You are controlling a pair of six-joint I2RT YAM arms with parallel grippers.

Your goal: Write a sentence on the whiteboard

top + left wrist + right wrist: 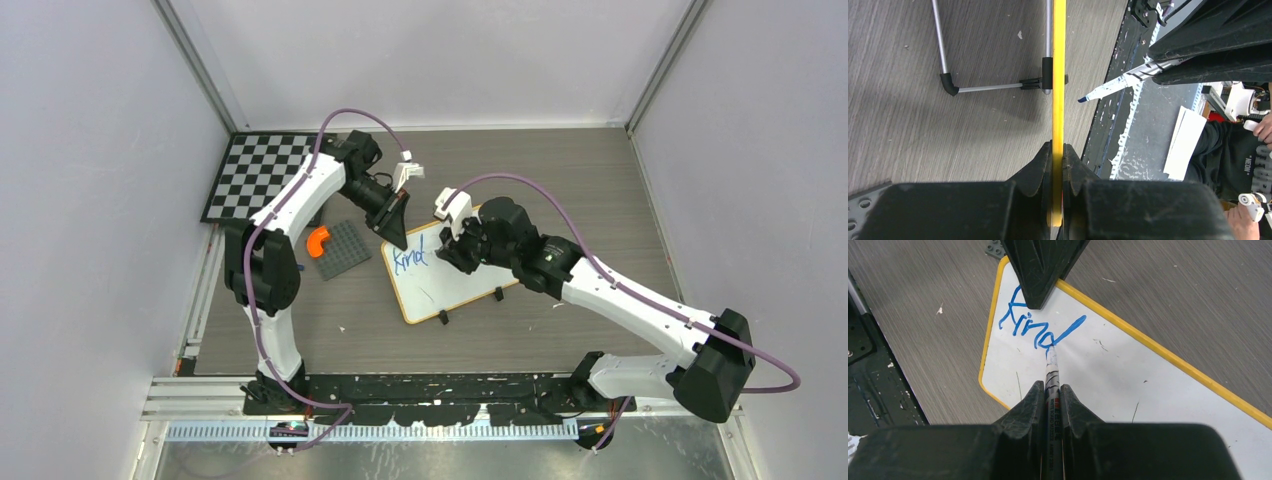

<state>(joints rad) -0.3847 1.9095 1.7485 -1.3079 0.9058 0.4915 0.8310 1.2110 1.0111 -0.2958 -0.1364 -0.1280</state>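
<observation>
Grey wood-grain worktop [560, 180] carries the whiteboard [445, 285] near its centre. Left pincer [1058, 167] is clamped on the board's yellow-orange frame and steadies it. Right pincer [1052, 397] grips a marker [1050, 367], whose tip sits at the foot of the "d", apparently in contact. The sentence [1040, 325] reads only "Kind" in blue. The task is judged to be at an early stage: one partial word is written, most of the board is bare, and the other words are not yet written.

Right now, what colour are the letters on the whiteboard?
The letters on the whiteboard are blue, seen best in the right wrist view.
</observation>
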